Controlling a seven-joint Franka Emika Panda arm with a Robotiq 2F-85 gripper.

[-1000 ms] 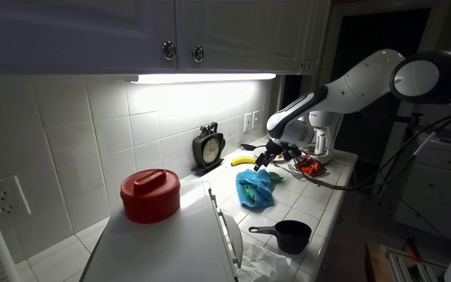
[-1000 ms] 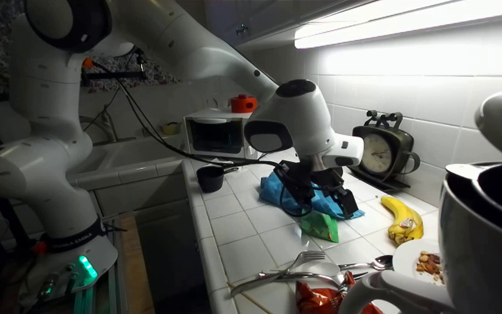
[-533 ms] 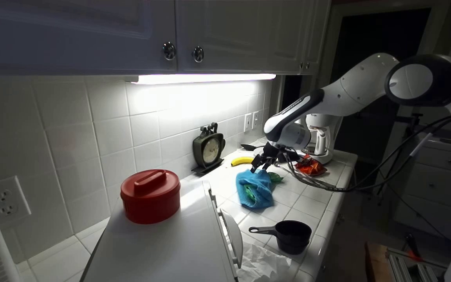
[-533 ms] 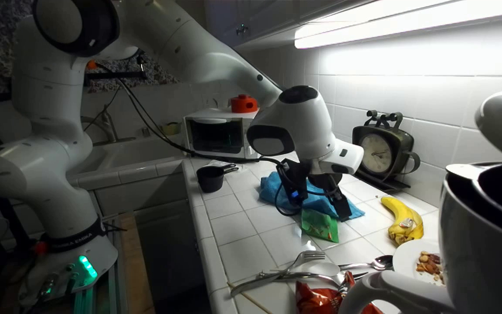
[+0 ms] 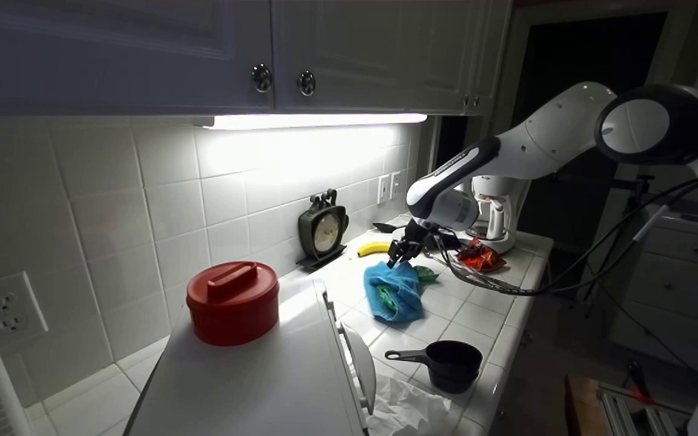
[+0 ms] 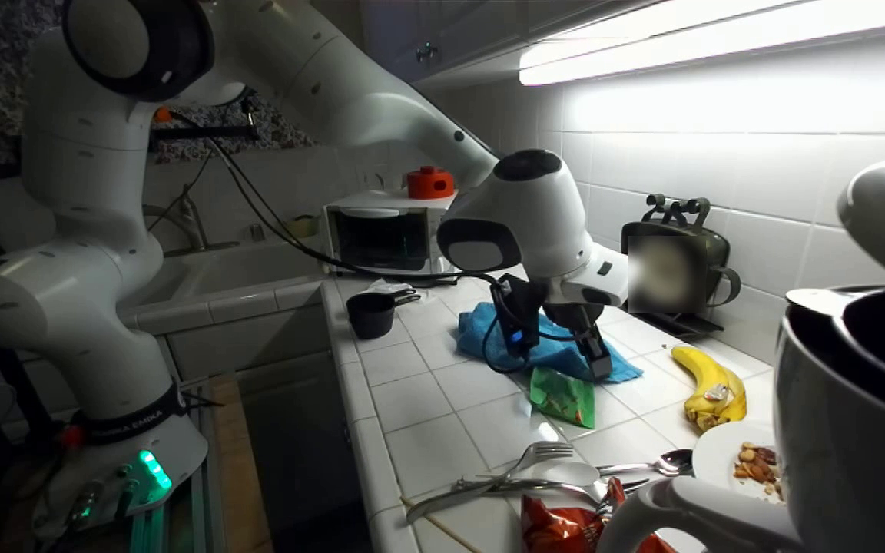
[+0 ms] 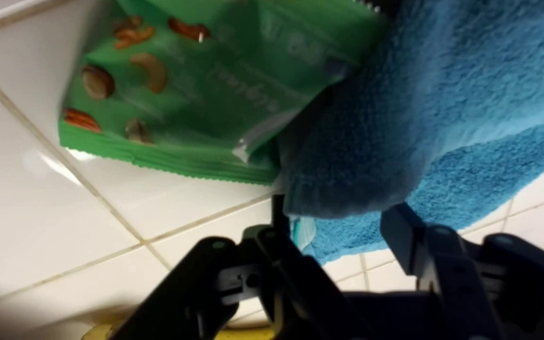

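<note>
My gripper (image 7: 333, 211) points down at a rumpled blue towel (image 7: 480, 80) on the white tiled counter. A fold of the towel bulges up between its fingertips, close to both; whether they press on it is hard to tell. The jaws stand partly apart, with tile visible lower in the gap. Beside the fold lies a green packet (image 7: 182, 80) printed with nuts, partly covered by the towel. In both exterior views the gripper (image 6: 591, 359) is low over the towel (image 5: 406, 293), and one end of the packet (image 6: 563, 395) sticks out.
A banana (image 6: 707, 384), a plate (image 6: 707, 461) with nuts, cutlery (image 6: 508, 484) and a red packet (image 6: 561, 526) lie nearby. The coffee maker (image 6: 819, 415), dark clock (image 5: 325, 233), black measuring cup (image 5: 453, 363) and white oven (image 5: 252, 387) with a red container (image 5: 234, 303) surround the spot.
The gripper has shifted slightly toward the towel's far edge, and its fingers have drawn closer together. Towel and green packet have moved by a small amount.
</note>
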